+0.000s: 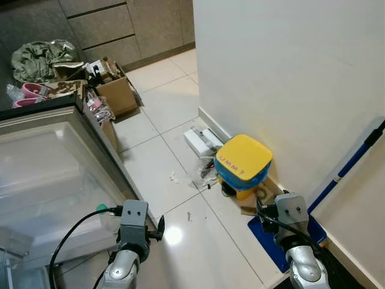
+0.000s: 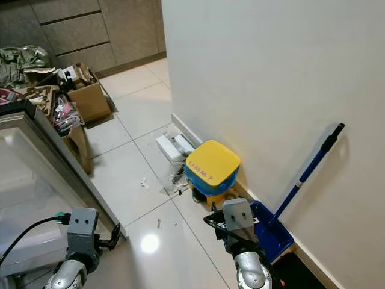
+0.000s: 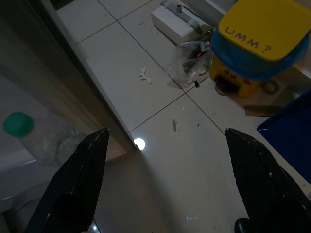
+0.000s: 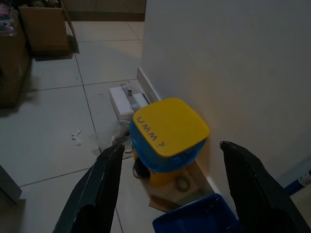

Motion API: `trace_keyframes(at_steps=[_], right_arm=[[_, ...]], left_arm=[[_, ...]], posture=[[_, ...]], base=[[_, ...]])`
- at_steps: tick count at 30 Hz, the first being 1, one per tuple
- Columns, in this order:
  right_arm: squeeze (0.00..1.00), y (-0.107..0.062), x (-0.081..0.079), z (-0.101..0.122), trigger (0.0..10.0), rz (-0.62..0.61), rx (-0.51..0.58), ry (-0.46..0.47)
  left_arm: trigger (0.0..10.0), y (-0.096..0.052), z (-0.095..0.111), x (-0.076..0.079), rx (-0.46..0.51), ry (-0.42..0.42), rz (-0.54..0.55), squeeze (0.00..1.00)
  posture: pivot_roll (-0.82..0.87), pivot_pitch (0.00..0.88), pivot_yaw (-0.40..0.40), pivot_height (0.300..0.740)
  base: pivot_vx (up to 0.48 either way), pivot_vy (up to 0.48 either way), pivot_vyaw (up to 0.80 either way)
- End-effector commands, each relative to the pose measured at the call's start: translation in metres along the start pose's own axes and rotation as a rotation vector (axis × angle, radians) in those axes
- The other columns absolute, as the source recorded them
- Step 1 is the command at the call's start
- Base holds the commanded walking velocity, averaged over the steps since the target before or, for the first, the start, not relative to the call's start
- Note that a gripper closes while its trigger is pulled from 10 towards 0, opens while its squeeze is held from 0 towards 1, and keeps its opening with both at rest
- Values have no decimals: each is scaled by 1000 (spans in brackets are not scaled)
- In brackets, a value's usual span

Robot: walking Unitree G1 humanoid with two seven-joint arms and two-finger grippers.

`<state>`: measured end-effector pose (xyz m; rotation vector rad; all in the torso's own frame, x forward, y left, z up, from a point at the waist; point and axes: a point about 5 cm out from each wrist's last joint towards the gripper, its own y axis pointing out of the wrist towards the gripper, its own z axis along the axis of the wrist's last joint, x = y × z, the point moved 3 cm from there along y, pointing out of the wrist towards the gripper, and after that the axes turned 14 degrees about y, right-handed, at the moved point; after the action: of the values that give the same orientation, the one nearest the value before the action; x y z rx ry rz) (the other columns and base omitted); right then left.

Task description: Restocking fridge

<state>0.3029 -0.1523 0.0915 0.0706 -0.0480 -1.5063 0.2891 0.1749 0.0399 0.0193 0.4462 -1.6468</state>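
The open fridge stands at my left, with pale shelves inside and a dark door edge running along the tiled floor. A clear plastic bottle with a green cap lies inside it, low down; the cap sits just left of my left wrist. My left gripper is open beside the fridge edge, over bare tile, with nothing between its fingers. My right gripper hangs open by the wall, holding nothing, pointing at a yellow-lidded bin.
A blue bin with a yellow lid marked "UMM ?" stands against the white wall. Beside it are a blue dustpan, a blue broom handle and a white box. Cardboard boxes clutter the far left.
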Motion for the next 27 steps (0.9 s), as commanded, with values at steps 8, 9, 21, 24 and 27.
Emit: trace_keyframes(at_steps=[8,9,21,24,27], right_arm=[[0,-5,-2,-7,10000,1,-29,8],[0,-5,-2,-7,10000,0,-29,8],[0,-6,-2,-8,10000,0,-30,8],[0,-6,-2,-8,10000,-1,-30,8],[0,-6,-2,-8,10000,-1,-31,7]], left_arm=[[10000,-4,-13,-1,-49,4,-2,0],[10000,-4,-13,-1,-50,5,-2,0],[10000,-4,-13,-2,-44,17,-2,0],[10000,-4,-13,-2,-43,19,-3,0],[10000,-4,-13,-2,-44,21,-2,0]], posture=[[-255,215,73,707],[-254,216,73,707],[-254,217,74,707],[-255,217,74,707],[-254,217,74,707]], base=[[0,480,0],[0,480,0],[0,360,0],[0,0,0],[0,0,0]])
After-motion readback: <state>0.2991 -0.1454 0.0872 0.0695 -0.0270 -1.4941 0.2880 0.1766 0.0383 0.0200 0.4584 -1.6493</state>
